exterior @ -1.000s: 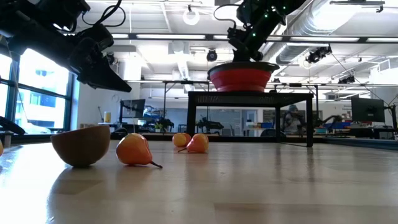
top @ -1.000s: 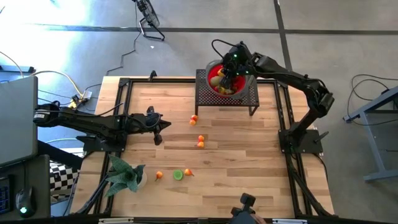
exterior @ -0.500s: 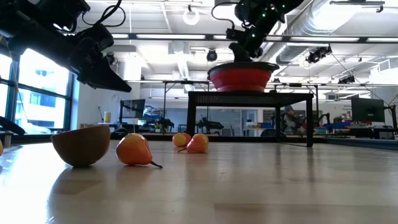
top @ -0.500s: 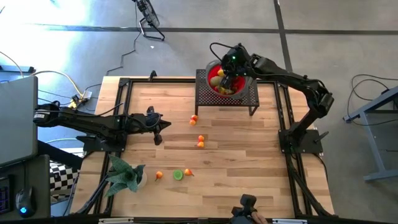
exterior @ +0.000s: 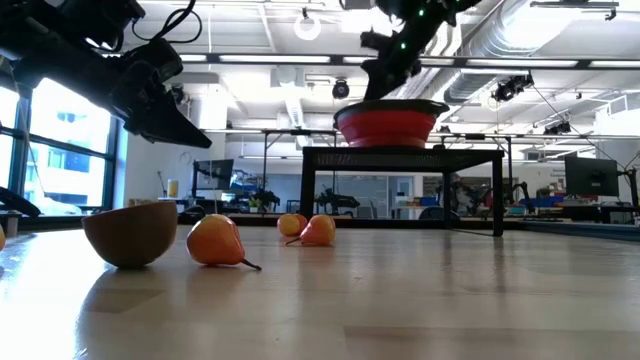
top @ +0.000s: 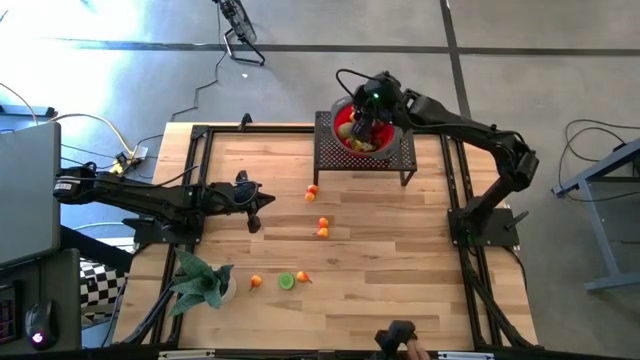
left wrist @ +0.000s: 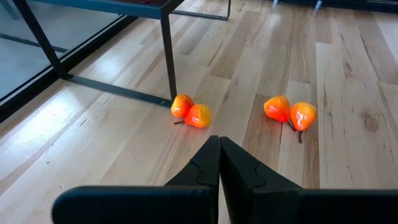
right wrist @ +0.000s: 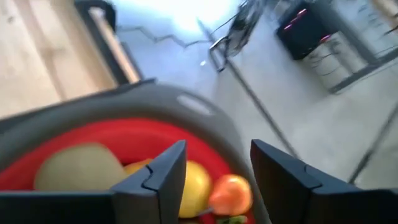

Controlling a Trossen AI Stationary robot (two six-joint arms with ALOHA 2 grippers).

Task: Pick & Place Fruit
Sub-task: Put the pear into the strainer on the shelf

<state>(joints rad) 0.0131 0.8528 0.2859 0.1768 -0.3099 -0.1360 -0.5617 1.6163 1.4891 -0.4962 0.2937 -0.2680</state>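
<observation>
The red bowl with its grey rim stands on a black mesh stand at the table's far edge. It holds fruit: a brownish-green one, a yellow lemon and a small orange one. My right gripper hovers open just above the bowl, with nothing between its fingers. More small orange fruits lie on the table, along with a green one. My left gripper waits shut above the table's left part.
A green leafy plant stands at the near left corner. The stand's black legs come down onto the wood beyond the middle fruits. In the low view a brown fruit half and an orange fruit lie close in front.
My right gripper has risen a little above the bowl, turned at the wrist and opened. The fruits on the table have not moved.
</observation>
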